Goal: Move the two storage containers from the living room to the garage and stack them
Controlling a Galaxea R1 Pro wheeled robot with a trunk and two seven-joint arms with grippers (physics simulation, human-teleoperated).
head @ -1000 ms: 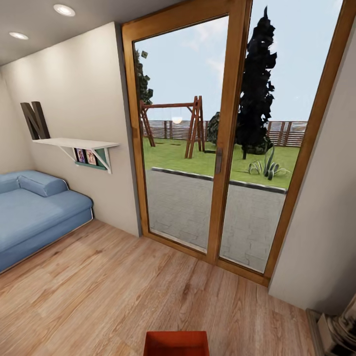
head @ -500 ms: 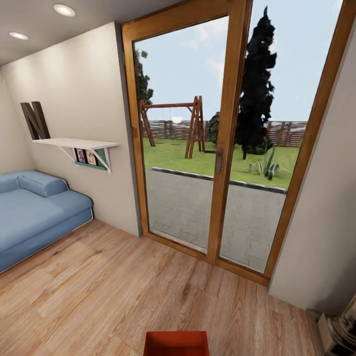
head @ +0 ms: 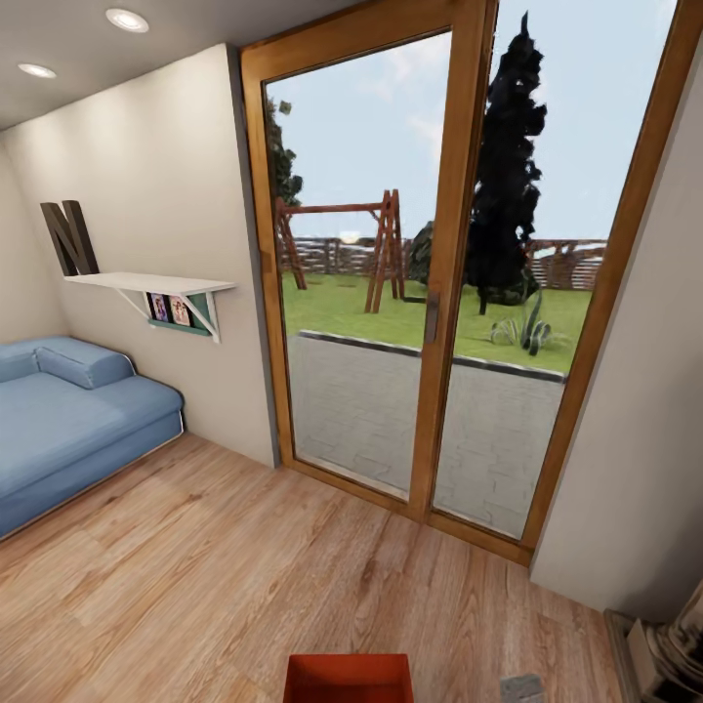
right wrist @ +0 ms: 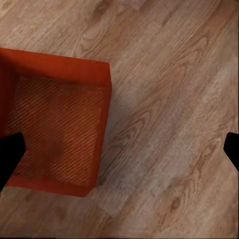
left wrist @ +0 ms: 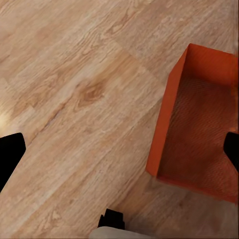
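- You are still sitting in the living room, facing the glass door (head: 430, 293) with the sofa (head: 68, 420) off to your left; no garage is showing yet.
- One bin (head: 349, 678) is resting on the wood floor (head: 195, 566) right in front of you, at the bottom edge of the head view. It looks empty and upright.
- Your left gripper (left wrist: 119, 152) is hanging over the floor with its fingers spread wide; one finger is reaching over the bin's inside, the other is well out over bare planks.
- Your right gripper (right wrist: 119, 149) is likewise spread apart, one finger over the bin, gripping nothing.
- Judging from this, nothing is being carried yet: the pickup is still ahead of you, then the drive to the garage, and the same again for the second bin before stacking.
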